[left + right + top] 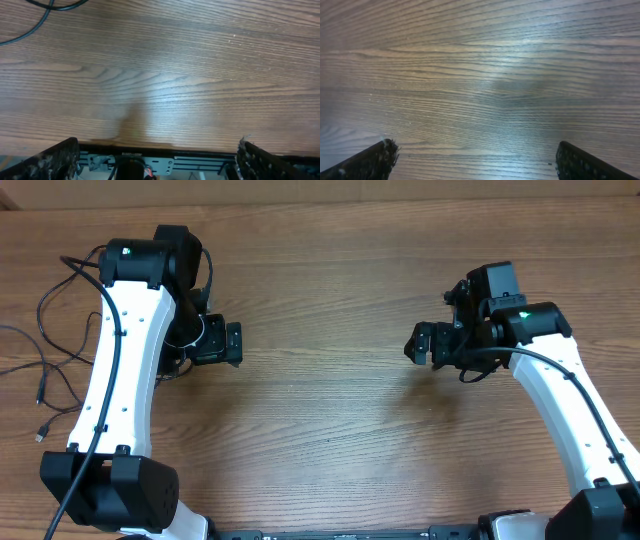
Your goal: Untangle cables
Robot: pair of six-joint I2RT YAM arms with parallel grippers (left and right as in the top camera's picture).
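From above, my left gripper point(231, 343) and my right gripper point(414, 344) face each other across a bare stretch of the wooden table point(320, 440), well apart. The cables point(48, 320) lie in loose loops at the table's far left, on the outer side of my left arm, touching neither gripper.

In my left wrist view, my fingers point(52, 161) stand wide apart at the lower corners with only the table's edge and a metal rail between them, so this gripper holds nothing. One thin black cable curves across the top left corner, away from the fingers.

In my right wrist view, my fingertips point(380, 156) are also spread wide and empty, over plain wood, with no cable in sight.
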